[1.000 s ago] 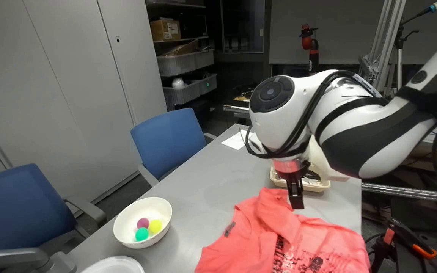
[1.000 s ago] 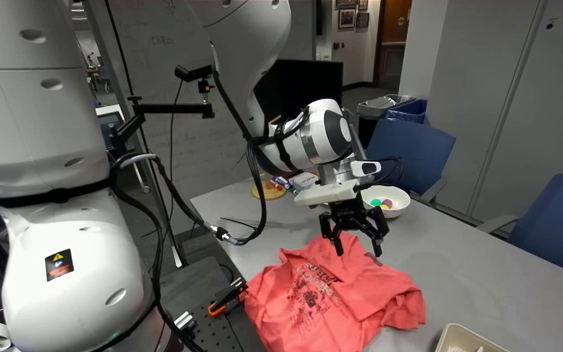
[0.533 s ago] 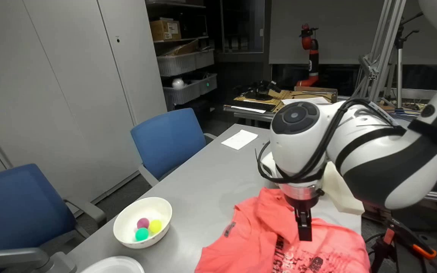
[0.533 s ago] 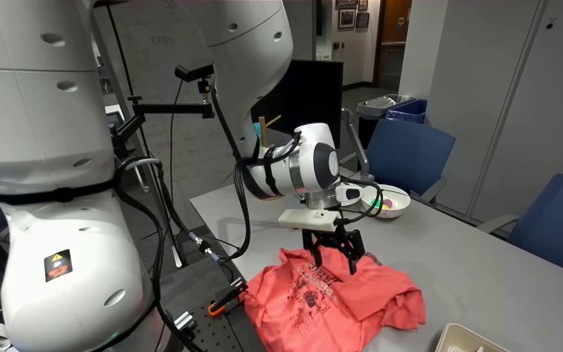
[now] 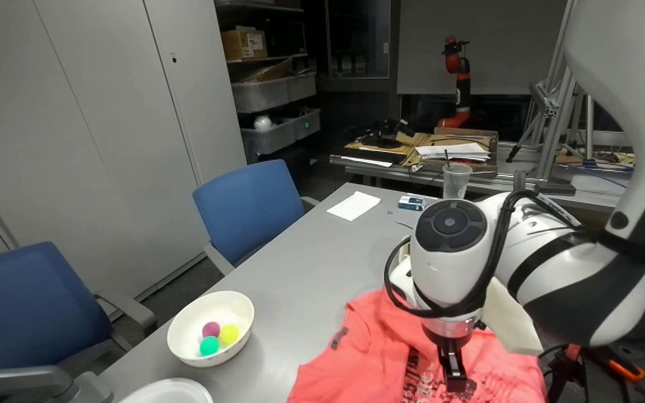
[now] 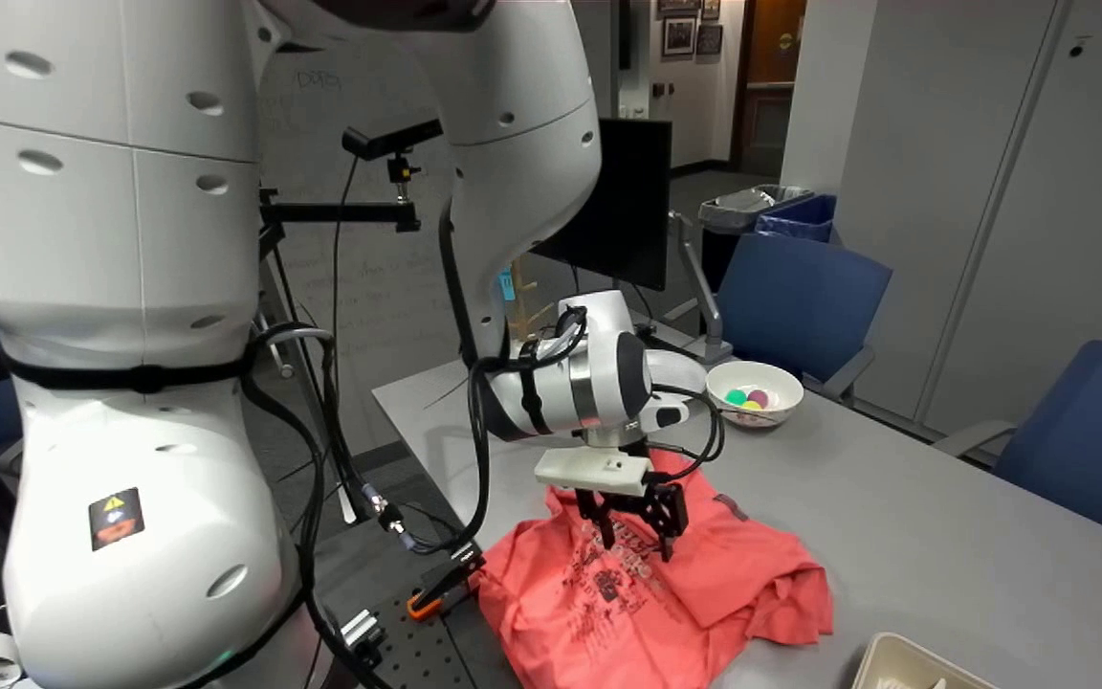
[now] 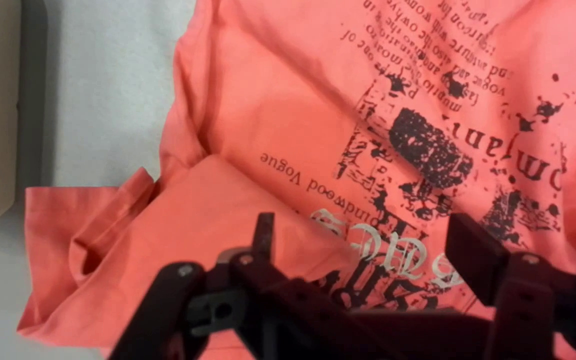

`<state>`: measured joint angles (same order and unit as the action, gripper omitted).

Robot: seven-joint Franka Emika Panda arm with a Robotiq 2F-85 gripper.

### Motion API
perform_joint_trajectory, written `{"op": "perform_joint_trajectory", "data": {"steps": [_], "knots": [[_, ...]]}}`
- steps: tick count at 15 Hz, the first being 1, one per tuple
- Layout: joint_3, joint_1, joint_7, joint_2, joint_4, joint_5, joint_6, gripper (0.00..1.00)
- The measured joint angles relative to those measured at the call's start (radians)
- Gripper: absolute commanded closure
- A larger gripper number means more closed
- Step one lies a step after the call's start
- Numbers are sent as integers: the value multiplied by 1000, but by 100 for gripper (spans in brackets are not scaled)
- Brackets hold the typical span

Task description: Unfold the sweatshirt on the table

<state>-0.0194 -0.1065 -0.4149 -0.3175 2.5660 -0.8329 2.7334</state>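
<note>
While the coral sweatshirt [image 6: 647, 603] is laid, partly folded, at near left on the surface [image 6: 943, 536] in an exterior view | hand [image 6: 636, 549] is held over it, jaws apart | bowl [image 6: 773, 377] is set farther off

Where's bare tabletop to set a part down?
Free: tabletop bordered by white bowl, sweatshirt, paper sheet and blue chair. Crowded: under the open gripper, where the sweatshirt lies, and beside the bowl, where a white plate sits. Only a narrow strip separates sweatshirt from beige tray.
</note>
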Motion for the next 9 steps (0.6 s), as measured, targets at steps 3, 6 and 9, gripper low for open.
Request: {"op": "perform_joint_trajectory", "data": {"steps": [3,6,9], "knots": [[-21,-6,-44,-41,-14,-101,2,25],[-49,-13,-111,-76,-34,-206,2,26],[-68,-21,-191,-103,-64,-311,2,27]]}}
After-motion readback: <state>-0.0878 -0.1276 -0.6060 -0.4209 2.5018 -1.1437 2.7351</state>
